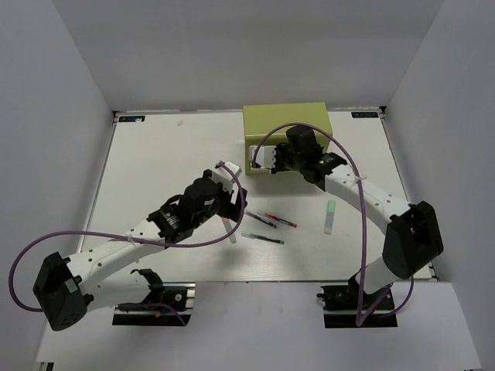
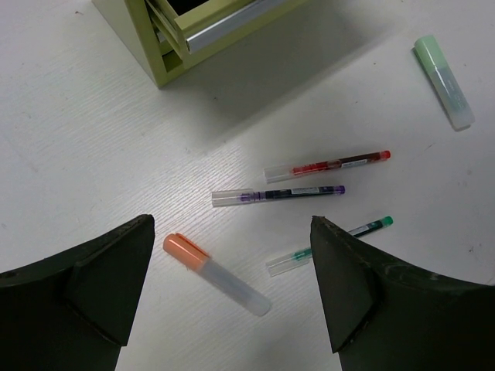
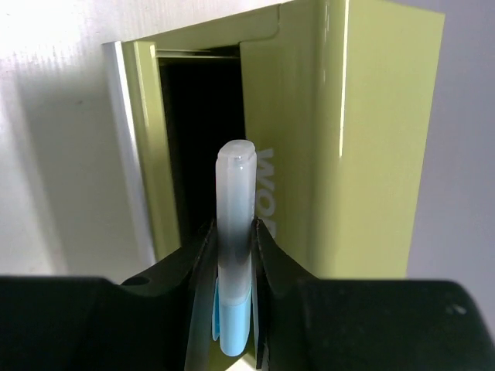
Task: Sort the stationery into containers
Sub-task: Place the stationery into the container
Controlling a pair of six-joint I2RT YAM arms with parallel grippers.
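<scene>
- Over the white table (image 1: 155,170), in the top view, the right gripper (image 1: 267,161) hangs at the front of the yellow-green tool chest (image 1: 288,116), toward its left side. The left gripper (image 1: 232,197) stands near the table's middle, over the orange-capped marker (image 1: 231,232). A dark pen (image 1: 261,219), a red pen (image 1: 280,220) and a green pen (image 1: 263,237) lie just to its right. The mint marker (image 1: 330,217) lies farther right, on its own. Bare table stretches to the left.
- Left wrist view: the left gripper (image 2: 232,232) is spread wide. The orange-capped marker (image 2: 216,274) lies flat and slanted between the fingers (image 2: 108,278), touching neither. The green pen (image 2: 329,246) ends close beside the right finger. The red pen (image 2: 326,165) and dark pen (image 2: 278,193) lie nearly parallel beyond, and the mint marker (image 2: 444,81) lies far off. The chest's corner (image 2: 135,31) stands well apart, with a drawer (image 2: 232,19) pulled out.
- Right wrist view: the right gripper (image 3: 235,255) is clenched on the light blue marker (image 3: 236,185). The marker's clear end points at the dark opening of the drawer (image 3: 201,139).
</scene>
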